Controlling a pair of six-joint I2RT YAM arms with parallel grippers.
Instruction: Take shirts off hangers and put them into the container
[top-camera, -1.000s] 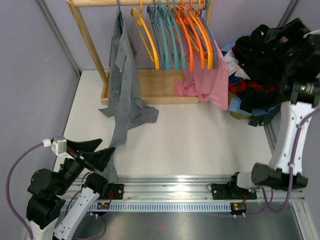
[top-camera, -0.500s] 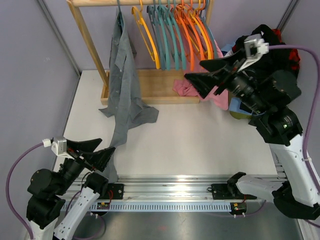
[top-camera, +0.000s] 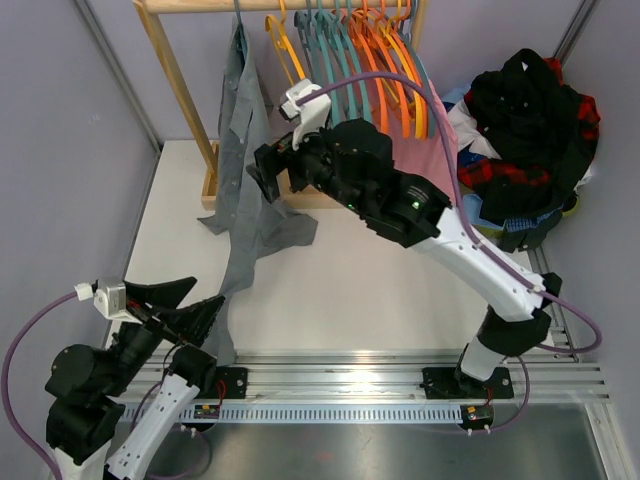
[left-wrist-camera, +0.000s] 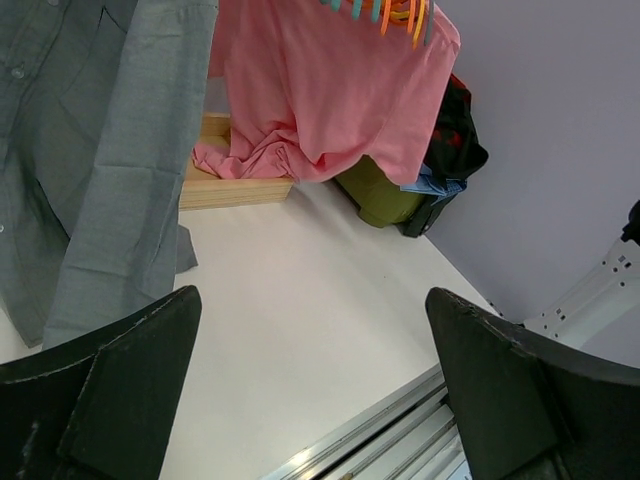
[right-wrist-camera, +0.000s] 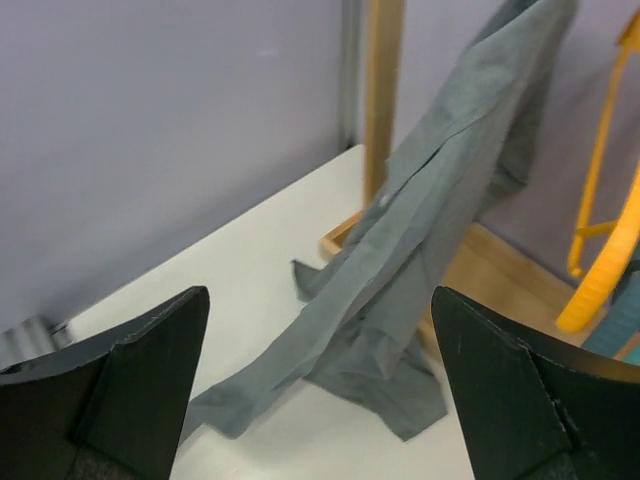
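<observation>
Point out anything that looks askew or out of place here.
The grey shirt hangs lopsided off the rack, its lower end trailing across the table. The pink garment sags off its hangers into the wooden tray. Black and plaid shirts are heaped high over the container, nearly burying it.

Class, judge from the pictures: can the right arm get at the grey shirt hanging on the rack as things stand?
Probably yes. The right hand is open and close beside the grey shirt, facing it, with nothing between them.
</observation>
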